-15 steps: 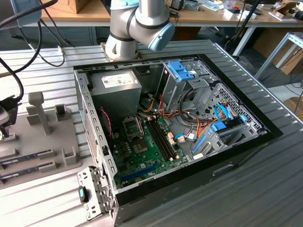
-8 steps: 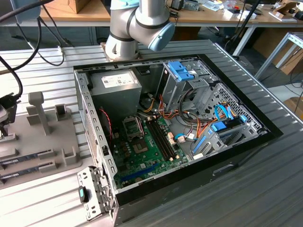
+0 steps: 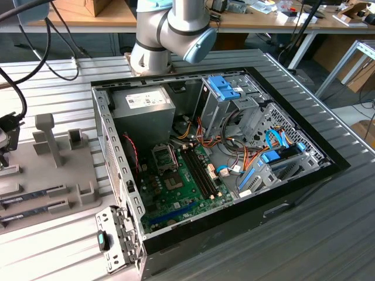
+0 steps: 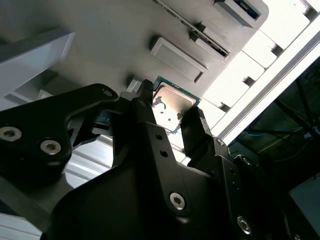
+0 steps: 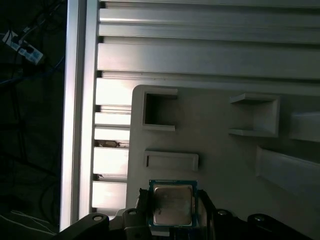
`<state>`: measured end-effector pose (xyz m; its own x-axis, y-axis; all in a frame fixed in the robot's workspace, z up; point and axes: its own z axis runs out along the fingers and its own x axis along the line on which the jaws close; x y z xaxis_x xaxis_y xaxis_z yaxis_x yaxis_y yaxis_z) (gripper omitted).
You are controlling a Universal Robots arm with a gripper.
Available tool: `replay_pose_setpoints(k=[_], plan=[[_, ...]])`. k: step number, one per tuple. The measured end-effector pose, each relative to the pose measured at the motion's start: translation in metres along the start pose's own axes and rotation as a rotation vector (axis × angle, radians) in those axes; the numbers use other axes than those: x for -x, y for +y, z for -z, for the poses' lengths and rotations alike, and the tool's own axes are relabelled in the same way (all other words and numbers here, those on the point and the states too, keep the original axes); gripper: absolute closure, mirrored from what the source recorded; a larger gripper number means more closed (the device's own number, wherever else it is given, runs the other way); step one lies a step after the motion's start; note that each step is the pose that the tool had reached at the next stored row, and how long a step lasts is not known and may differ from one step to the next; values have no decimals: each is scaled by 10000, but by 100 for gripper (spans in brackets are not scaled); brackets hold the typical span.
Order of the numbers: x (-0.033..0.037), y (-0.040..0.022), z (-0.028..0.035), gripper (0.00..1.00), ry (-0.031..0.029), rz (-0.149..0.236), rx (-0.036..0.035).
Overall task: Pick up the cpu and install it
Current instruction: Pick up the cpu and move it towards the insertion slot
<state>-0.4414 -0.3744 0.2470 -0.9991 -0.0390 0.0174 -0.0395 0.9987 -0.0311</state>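
Note:
The cpu (image 5: 172, 204), a silvery square chip with a thin green rim, sits between my two black fingers (image 5: 141, 206) in both wrist views. My gripper (image 4: 171, 109) is shut on the cpu (image 4: 172, 104), gripping two opposite edges just over the grey fixture tray (image 5: 220, 165). In the exterior view the tray (image 3: 64, 170) lies at the left, and the arm's dark wrist end (image 3: 4, 137) is at the left edge above it. The dark metal-framed socket (image 3: 164, 157) sits on the green motherboard (image 3: 181, 187) inside the open computer case (image 3: 217, 146).
The tray carries raised blocks, pockets (image 5: 159, 111) and long memory sticks (image 3: 35, 193). It rests on a ribbed aluminium table (image 3: 328, 234) whose edge (image 5: 75, 115) runs close by. A drive cage (image 3: 225, 93), cables (image 3: 234, 158) and the power supply (image 3: 143, 105) crowd the case.

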Motion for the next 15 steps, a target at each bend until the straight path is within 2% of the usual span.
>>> replay_pose_setpoints(k=[15], plan=[[-2,-2,80,53,1,0,0]])
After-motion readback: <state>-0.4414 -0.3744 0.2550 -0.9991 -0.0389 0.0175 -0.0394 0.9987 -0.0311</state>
